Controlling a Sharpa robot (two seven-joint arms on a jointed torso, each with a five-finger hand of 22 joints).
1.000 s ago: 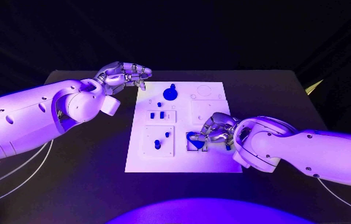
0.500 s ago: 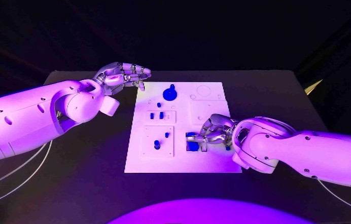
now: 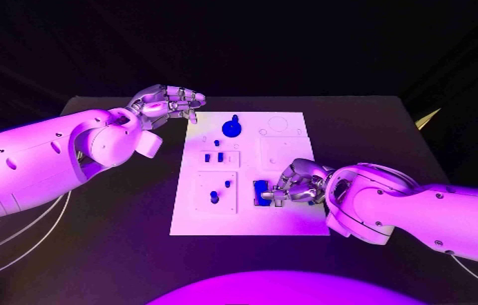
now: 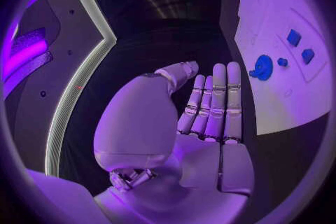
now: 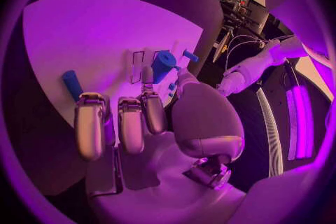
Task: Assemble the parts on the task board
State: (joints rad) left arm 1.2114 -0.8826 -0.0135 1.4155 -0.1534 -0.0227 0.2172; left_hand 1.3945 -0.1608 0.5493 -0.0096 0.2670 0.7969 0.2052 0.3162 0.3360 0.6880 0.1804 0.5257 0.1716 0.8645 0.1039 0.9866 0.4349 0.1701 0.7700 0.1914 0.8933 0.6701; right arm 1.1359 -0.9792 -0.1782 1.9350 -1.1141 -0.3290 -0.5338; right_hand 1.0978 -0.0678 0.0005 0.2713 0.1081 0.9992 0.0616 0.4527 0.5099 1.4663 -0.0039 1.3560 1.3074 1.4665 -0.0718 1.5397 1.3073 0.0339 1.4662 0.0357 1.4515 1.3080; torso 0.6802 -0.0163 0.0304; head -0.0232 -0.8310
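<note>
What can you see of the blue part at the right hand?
The blue block-shaped part sits at the near right of the white task board, by a square recess. It looks like matte plastic. The right hand's fingertips are on it; the right wrist view shows a blue cylinder-like piece at the fingers. Whether it is seated cannot be told.

A white rectangular task board [image 3: 249, 222] is lying flat mid-table. Small blue parts [image 3: 213, 158] are standing in its recesses; a round blue part [image 3: 232, 127] is resting near its far edge.
</note>
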